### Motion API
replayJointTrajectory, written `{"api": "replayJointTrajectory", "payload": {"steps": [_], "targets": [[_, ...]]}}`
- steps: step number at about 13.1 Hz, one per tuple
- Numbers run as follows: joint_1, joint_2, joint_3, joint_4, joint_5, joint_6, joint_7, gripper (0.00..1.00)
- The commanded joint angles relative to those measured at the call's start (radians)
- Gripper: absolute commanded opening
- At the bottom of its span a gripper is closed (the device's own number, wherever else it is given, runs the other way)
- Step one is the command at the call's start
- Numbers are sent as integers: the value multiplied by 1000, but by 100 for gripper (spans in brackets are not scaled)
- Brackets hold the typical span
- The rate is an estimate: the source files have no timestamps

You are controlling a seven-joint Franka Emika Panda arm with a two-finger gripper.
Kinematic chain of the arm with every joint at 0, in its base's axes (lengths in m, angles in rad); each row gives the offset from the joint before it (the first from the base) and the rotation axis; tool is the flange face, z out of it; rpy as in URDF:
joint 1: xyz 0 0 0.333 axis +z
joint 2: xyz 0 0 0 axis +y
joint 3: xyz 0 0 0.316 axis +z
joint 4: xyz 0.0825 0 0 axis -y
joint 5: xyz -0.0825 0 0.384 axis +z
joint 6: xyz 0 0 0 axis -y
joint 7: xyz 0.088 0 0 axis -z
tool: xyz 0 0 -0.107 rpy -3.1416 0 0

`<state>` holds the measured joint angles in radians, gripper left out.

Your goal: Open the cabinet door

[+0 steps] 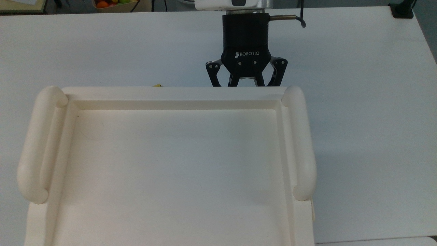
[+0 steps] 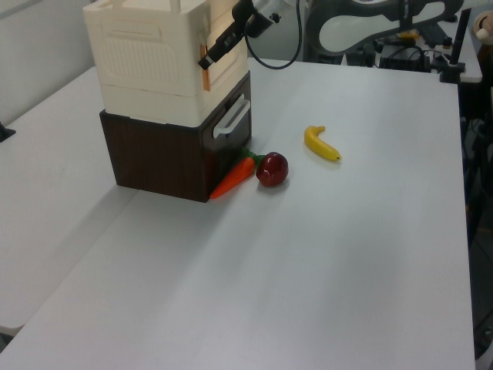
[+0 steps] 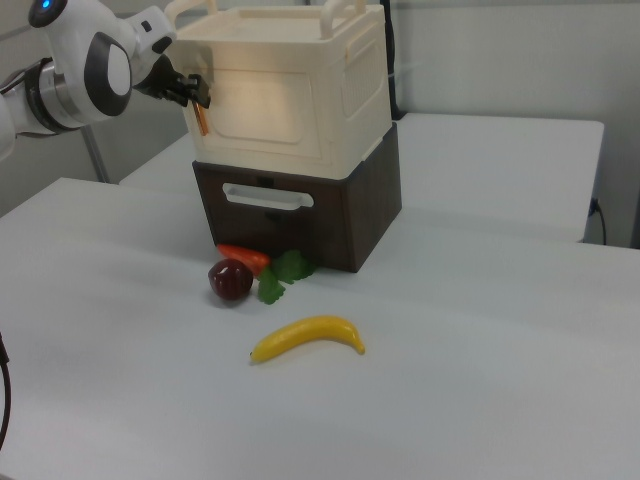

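Observation:
The cream-white cabinet (image 1: 170, 97) (image 2: 146, 62) (image 3: 345, 90) stands on a dark brown drawer unit. Its recessed top has tubular rails on two sides. The cabinet door (image 3: 265, 105) is its front panel and lies flat against the body, with a thin orange handle (image 3: 200, 120) (image 2: 205, 60) at the right view's left edge. My gripper (image 1: 246, 83) (image 2: 216, 50) (image 3: 195, 95) is open and sits right at that handle. In the top view its fingertips drop out of sight behind the cabinet's front rim. I cannot tell whether they touch the handle.
The brown drawer unit (image 3: 300, 215) has a white handle (image 3: 268, 197). In front of it on the white table (image 3: 480, 380) lie a carrot (image 2: 231, 179), a dark red apple (image 2: 272, 169) and a banana (image 2: 321, 144). My arm (image 3: 70, 70) reaches in from the right view's left.

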<state>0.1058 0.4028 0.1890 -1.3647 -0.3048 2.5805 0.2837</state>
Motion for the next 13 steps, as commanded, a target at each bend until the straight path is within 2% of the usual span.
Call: {"api": "replayJointTrajectory", "payload": {"steps": [1,2,5,7,9,13], "targets": [[11,5,-8,10,-31,23,60,39],[11,5,-8,10,-31,23,60,38],[11,1,-8,7,-31,21,60,20],[11,-2,-6,4,-31,21,60,13],[11,-15,-6,1,-28,18,60,9],[9,-57,-3,-37,-11,3,61,9]]}}
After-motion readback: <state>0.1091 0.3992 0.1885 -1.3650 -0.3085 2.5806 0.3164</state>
